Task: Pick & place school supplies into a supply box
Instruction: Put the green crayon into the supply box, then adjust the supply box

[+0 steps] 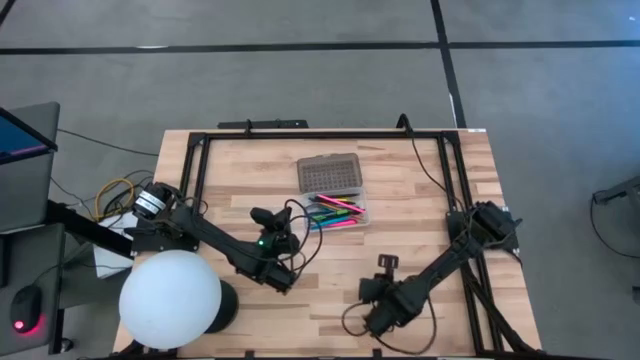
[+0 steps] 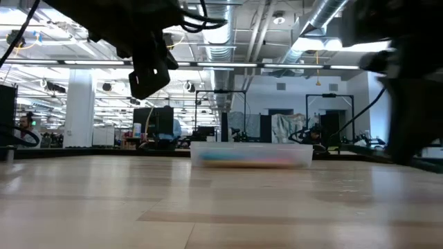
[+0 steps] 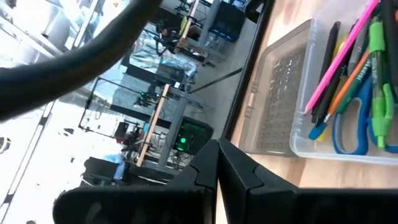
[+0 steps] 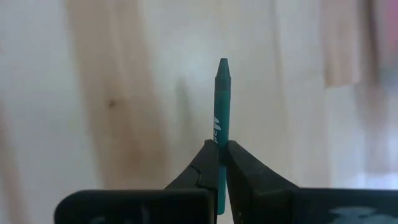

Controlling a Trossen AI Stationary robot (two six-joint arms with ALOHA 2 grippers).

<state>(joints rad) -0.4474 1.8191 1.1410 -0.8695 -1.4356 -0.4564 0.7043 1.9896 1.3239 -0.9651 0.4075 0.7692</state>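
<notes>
The supply box's clear tray [image 1: 338,212] stands at the table's middle, with pink, orange, green and black pens and blue-handled scissors [image 3: 348,127] lying in it. Its grey grid-textured lid [image 1: 328,172] lies open on the far side. In the low view the box [image 2: 250,153] rests flat on the wood. My left gripper [image 1: 264,220] [image 3: 217,155] hangs shut and empty just left of the tray, above the table [image 2: 149,72]. My right gripper [image 1: 386,263] [image 4: 221,149] is near of the tray and right of it, shut on a green crayon [image 4: 221,102]. My right gripper pinches the green crayon between its two fingers at the lower part of the paper-wrapped shaft [image 4: 219,138]. The crayon lies along the fingers, and its pointed tip [image 4: 222,63] sticks out past them. Blurred table wood shows behind it.
A large white sphere [image 1: 170,298] sits on a dark base at the near left corner. A black rail frame [image 1: 300,134] borders the far, left and right sides of the table. Cables [image 1: 350,322] loop near my right arm. Bare wood [image 1: 330,270] lies between the arms.
</notes>
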